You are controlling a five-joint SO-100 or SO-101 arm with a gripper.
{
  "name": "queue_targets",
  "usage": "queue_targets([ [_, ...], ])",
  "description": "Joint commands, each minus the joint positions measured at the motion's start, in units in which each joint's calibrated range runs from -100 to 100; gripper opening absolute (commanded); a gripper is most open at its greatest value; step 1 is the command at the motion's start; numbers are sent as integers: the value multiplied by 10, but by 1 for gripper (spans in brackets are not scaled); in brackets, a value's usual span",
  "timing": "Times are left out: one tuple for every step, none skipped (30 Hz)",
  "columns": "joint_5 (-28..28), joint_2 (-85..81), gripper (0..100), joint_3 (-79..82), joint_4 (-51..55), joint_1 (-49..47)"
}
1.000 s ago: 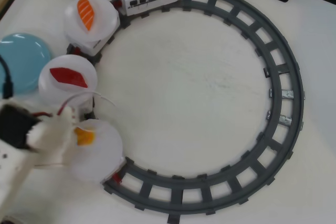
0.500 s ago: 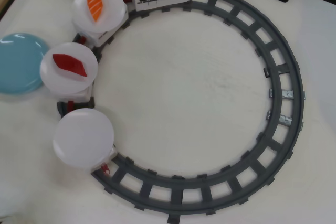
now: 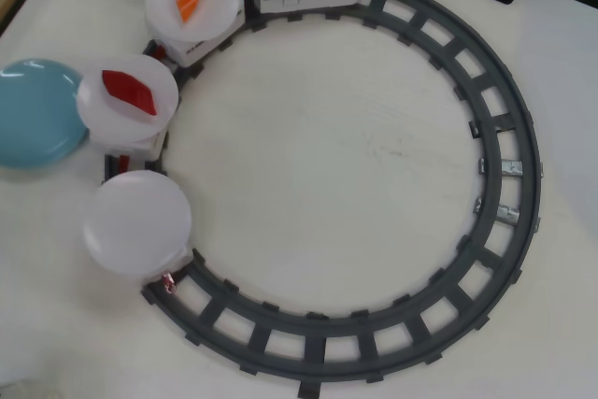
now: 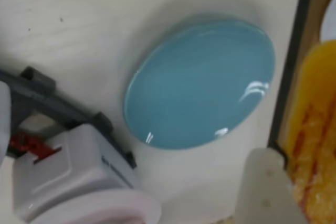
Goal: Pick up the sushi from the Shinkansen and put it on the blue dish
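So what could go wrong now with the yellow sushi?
The sushi, seemingly in the pincer, is beside the dish, not over it; dropped now, it may miss. The dish looks glossy, so it might slide. A train plate sits right by the dish and could get bumped.

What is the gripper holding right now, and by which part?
The yellow-orange egg sushi sits at the gripper in the wrist view, apparently held by its long side; the grip itself is mostly out of frame. The blue dish lies empty below.
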Motion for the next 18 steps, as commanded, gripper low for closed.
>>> queue_targets([
  [20,80,3,-35,-54,6],
  [25,105,3,-35,-69,6],
  [29,130,3,-38,-84,6],
  [31,155,3,-46,-95,6],
  [32,179,3,-57,-102,8],
  [33,204,3,-75,-103,13],
  [33,229,3,-95,-103,20],
  [33,254,3,-118,-100,24],
  [33,279,3,-144,-99,29],
  [33,303,3,-167,-98,35],
  [32,324,3,-190,-97,42],
  [32,343,3,-209,-92,48],
  [33,362,3,-232,-83,53],
  [34,379,3,-257,-70,56],
  [40,395,3,-282,-55,60],
  [45,409,3,-305,-41,63],
  [46,423,3,-328,-33,67],
  [45,436,3,-350,-27,69],
])
